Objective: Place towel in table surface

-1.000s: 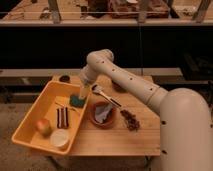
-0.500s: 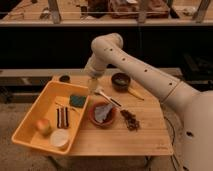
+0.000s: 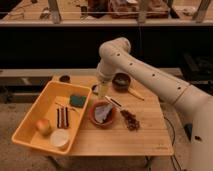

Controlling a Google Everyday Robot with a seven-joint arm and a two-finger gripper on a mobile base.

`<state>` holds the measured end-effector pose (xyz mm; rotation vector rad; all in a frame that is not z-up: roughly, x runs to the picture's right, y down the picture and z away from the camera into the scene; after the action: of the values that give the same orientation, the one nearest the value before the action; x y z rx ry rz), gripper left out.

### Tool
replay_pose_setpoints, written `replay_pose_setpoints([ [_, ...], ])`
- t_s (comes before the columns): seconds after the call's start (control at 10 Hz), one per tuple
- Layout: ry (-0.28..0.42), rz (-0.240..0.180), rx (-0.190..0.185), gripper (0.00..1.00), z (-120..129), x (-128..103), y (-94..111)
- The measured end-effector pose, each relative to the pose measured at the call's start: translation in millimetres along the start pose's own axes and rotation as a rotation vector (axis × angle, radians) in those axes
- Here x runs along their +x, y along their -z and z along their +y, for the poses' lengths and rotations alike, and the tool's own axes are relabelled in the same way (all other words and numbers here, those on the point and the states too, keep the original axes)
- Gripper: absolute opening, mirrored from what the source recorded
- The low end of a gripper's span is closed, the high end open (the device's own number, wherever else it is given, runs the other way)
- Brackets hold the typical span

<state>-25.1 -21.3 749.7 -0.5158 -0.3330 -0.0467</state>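
Dark shelving is running across the background behind a wooden counter. One yellow tray is sitting along the counter's left edge, reaching toward its near left corner, and it is holding five things: one apple at its near end, one white cup beside the apple, one dark bar in the middle, one thin stick, and one green sponge toward its far end. Two bowls are standing on the bare wood. One brown bowl is resting near the middle of the counter, just beside the tray's right wall, and it is holding the single towel, a crumpled blue-grey cloth lying inside it. One dark bowl is sitting near the far edge; what it is holding cannot be told. The white arm is arching in from the right, and the gripper is pointing downward between the two bowls, above the brown bowl's far rim. The towel is lying just on the near-edge side of the gripper, apart from it. Whether the gripper is wide or narrow cannot be told. One dark pile is lying to the right of the brown bowl, and one small dark object is sitting at the far left corner.
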Motion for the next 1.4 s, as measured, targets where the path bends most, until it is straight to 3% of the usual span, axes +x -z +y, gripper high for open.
replay_pose_setpoints([
  [0.5, 0.010, 0.014, -0.005, 0.80, 0, -1, -2],
  [0.7, 0.026, 0.042, -0.048, 0.80, 7, 2, -14],
  [0.9, 0.043, 0.072, -0.086, 0.80, 23, 17, -38],
  [1.2, 0.069, 0.097, -0.157, 0.80, 60, 44, -91],
  [1.4, 0.099, 0.123, -0.178, 0.80, 91, 54, -121],
])
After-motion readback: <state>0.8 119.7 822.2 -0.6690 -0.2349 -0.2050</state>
